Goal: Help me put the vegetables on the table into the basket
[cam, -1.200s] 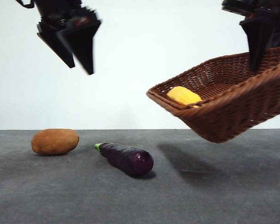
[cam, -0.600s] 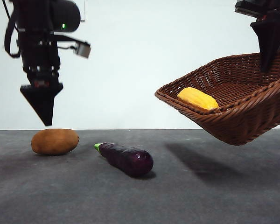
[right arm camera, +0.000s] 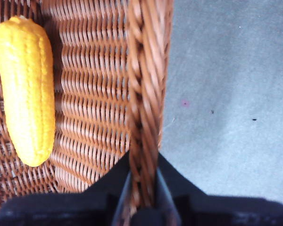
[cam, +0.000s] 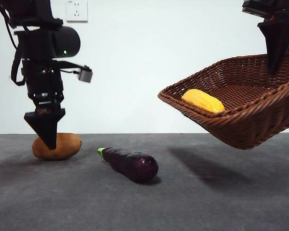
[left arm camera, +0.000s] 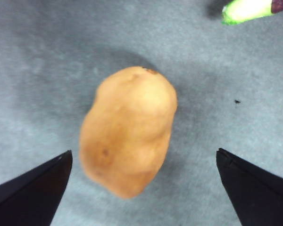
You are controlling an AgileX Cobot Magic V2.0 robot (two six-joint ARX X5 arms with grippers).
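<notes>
Front view is showing me the left claw [cam: 46,139] hanging low over the potato [cam: 58,146], its dark tip overlapping the potato's near side. Through the left wrist view I am seeing the jaws spread wide, the potato [left arm camera: 129,130] lying on the counter [left arm camera: 33,56] between them and touching neither. The eggplant [cam: 130,163] is lying on the counter just beside the potato, on the side toward the basket; only its green stem end [left arm camera: 245,9] is peeking in beyond one jaw, clear of the gap.

My right claw [right arm camera: 142,188] is pinching the braided rim of the basket [right arm camera: 144,94], one jaw inside the wall and one outside, and is holding the basket [cam: 241,115] tilted in the air above the counter [cam: 207,202]. The corn cob [cam: 203,101] is lying inside, against the lower wall, well apart from that claw.
</notes>
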